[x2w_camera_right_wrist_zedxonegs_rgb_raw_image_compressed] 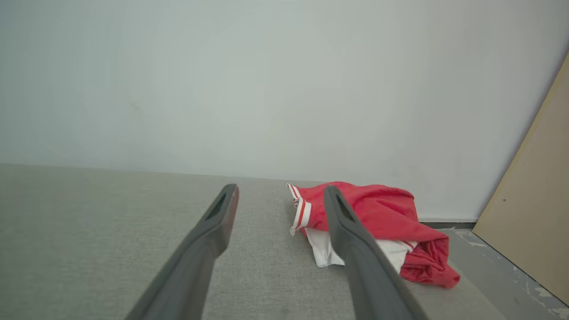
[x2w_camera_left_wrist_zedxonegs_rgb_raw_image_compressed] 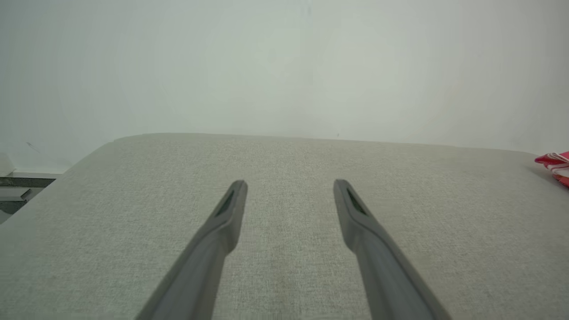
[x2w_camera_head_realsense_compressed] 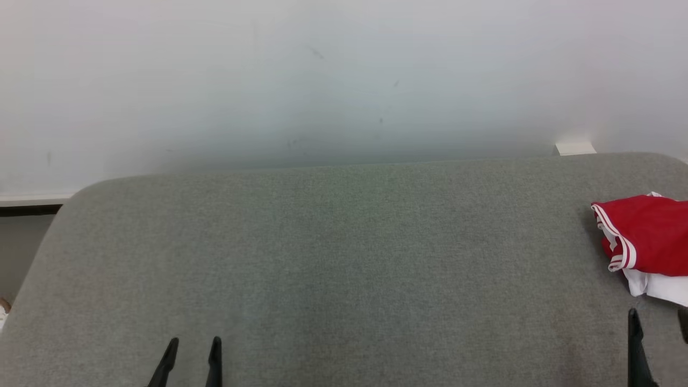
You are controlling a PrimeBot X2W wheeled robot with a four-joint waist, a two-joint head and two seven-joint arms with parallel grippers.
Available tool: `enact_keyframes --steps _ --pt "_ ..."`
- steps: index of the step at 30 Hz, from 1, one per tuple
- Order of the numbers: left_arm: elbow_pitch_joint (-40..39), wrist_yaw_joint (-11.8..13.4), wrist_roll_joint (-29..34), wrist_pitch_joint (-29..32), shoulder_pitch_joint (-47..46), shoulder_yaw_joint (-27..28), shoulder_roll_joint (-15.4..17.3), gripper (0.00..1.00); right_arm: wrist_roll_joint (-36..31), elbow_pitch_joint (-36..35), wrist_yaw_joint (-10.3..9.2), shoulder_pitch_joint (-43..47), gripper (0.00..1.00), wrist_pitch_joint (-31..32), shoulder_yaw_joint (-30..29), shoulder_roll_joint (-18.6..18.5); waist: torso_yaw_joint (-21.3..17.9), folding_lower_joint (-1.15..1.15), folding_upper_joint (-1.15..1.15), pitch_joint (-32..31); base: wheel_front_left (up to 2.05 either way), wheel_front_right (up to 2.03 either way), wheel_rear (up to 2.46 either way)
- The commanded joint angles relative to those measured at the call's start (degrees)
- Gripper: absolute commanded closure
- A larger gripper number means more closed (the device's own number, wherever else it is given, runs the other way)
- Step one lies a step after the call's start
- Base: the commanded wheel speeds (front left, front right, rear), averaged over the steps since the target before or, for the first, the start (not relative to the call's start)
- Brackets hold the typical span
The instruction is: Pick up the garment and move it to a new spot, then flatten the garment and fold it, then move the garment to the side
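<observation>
a: at the far right of the grey table, close to its edge: the garment. sits bunched up, not flat. red, with white stripes along a cuff and white cloth poking out underneath.

b: touched by anything?

a: no. just short of it, the right gripper. hangs with fingers spread wide, holding nothing. in the right wrist view, one finger crosses in front of the red cloth without gripping it.

b: and on the other side?

a: at the lower left of the head view, the left gripper. same story: fingers parted, empty, over bare grey fabric. stands well apart from the garment.

b: seen from the left wrist?

a: shows as a red-and-white scrap at the right border, far across the table.

b: behind all that?

a: a plain white wall. past the table's right end, a tan board and a strip of grey floor.
</observation>
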Motion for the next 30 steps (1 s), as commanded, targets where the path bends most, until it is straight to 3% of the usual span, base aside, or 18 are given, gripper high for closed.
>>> enact_keyframes --steps 1,12,30 --pt "-0.16 -0.05 -0.14 0.0 0.91 0.29 0.13 0.0 0.66 0.5 -0.14 0.95 0.0 -0.62 0.06 0.2 0.26 0.01 0.0 -0.49 0.0 0.0 0.0" --pt "-1.01 -0.02 -1.06 0.0 4.51 1.42 -0.06 0.0 2.62 5.54 -0.14 4.24 0.0 -2.21 6.68 1.46 1.1 0.01 0.0 -2.67 0.0 0.0 0.0" --pt "-1.11 -2.4 -2.06 0.0 3.41 0.26 -0.1 0.0 4.87 4.58 -0.14 4.95 0.0 -2.21 8.56 1.49 1.72 0.01 0.0 -2.77 0.0 0.0 0.0"
